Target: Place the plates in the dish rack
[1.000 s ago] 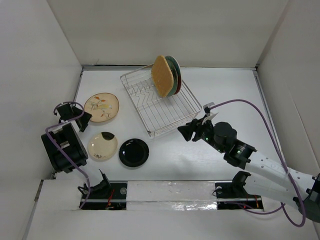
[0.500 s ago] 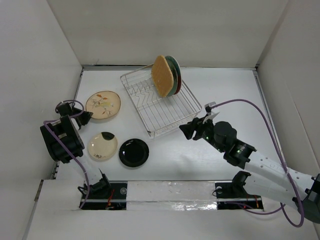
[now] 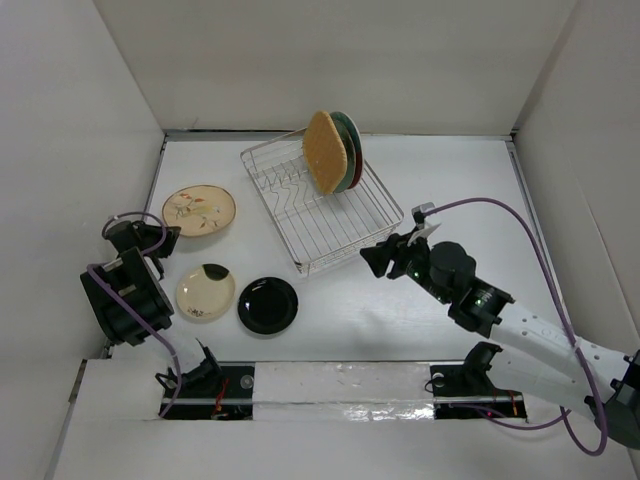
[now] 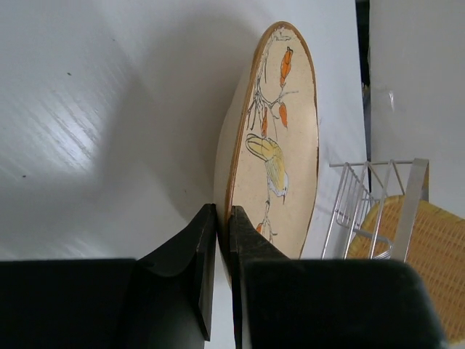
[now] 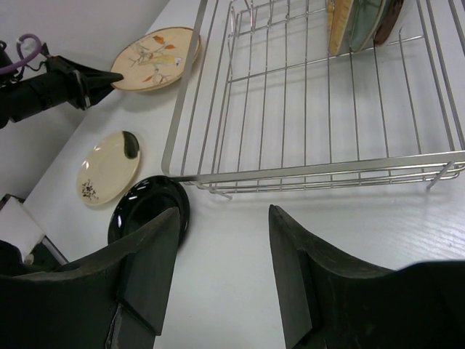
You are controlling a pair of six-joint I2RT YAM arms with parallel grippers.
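Beside dish rack (image 3: 330, 226), right tool (image 3: 368, 259) apart; left tool (image 4: 222, 214) tight on rim of tan floral plate (image 4: 280, 145).

I see the dish rack (image 3: 345, 232) on the white bench (image 3: 450, 180) at twelve o'clock. The floral plate (image 3: 199, 208) sits at ten, the cream plate (image 3: 205, 292) and black plate (image 3: 268, 304) at eight.

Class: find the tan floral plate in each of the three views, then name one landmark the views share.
Top external: tan floral plate left of centre, held tilted, left of the dish rack.
Left wrist: centre, seen nearly edge-on, its rim between the left gripper fingers.
Right wrist: upper left, beyond the rack's left corner.
Shared landmark: the dish rack, visible in all three.
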